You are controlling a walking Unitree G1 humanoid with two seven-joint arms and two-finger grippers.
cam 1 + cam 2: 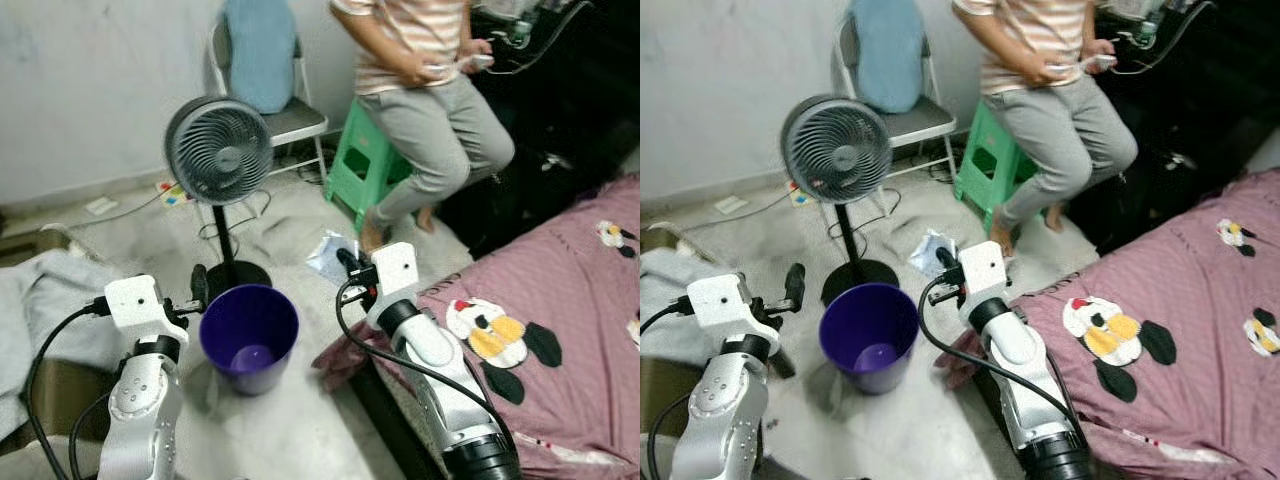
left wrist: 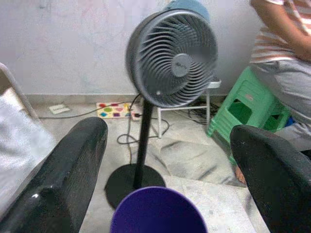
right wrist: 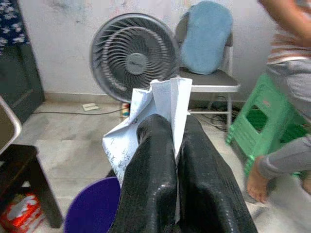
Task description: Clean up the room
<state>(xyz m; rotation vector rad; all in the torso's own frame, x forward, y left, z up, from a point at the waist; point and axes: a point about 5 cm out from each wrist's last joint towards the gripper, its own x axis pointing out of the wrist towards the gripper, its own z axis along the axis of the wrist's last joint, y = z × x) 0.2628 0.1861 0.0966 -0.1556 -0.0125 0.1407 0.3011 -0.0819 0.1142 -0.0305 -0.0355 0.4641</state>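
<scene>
the right pincer (image 3: 167,160) is pressed together on a white sheet of paper (image 3: 146,119). the paper sticks up between its two black fingers (image 3: 148,170) and is creased and folded. the pincer holds it up off the floor, near the edge of the bed (image 1: 560,330) and just to the right of the purple bin (image 1: 250,338).

the purple bin stands upright on the floor between the two arms. it is open at the top and a little paler patch shows at its bottom.

the left pincer (image 2: 165,165) is spread wide, with nothing between its fingers. it hangs just left of the bin and points over the bin's rim toward the fan (image 1: 218,150).

the fan is grey and stands on a thin black pole with a round black foot, right behind the bin. behind the fan is a folding chair (image 1: 290,110) with a blue cushion (image 1: 258,50) leaning on its back.

a person (image 1: 420,110) in a striped shirt and grey trousers sits on a green stool (image 1: 360,165), holding something small and white in both hands. the bed has a pink cover with cartoon pictures on it.
</scene>
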